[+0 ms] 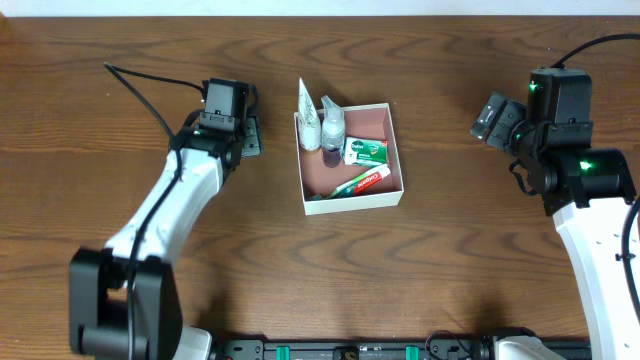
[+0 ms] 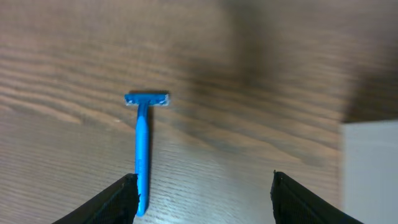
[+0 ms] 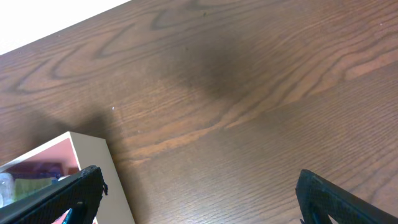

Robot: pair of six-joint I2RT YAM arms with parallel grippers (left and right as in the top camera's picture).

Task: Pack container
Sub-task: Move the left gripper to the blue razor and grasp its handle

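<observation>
Altogether: one table [image 1: 450,280] of dark wood, its far edge running along the top of the overhead view. One container [image 1: 356,203], square, shallow and lidless, sits just past the table's middle, between the two arms and touching neither. Contents, at least five: one white tube [image 1: 309,122] leaning in the far left corner, one small clear bottle [image 1: 331,125] just beside it, one green-and-white carton [image 1: 367,151] lying flat, one red-and-white toothpaste tube [image 1: 362,181] set diagonally near the front wall, and one small dark item in the front left corner. One blue razor [image 2: 144,149] lies flat on the wood outside the container, to its left, head pointing away from the left gripper [image 2: 205,186]. That gripper's jaws stand apart and clamp nothing, with the razor's handle end just inside one fingertip [image 2: 121,199]. One right gripper [image 3: 205,199], well to the container's right, has its jaws spread wide over bare wood and holds nothing. Wood shows on all four sides of the container, widest on the right and at the front, narrower toward the left arm.
</observation>
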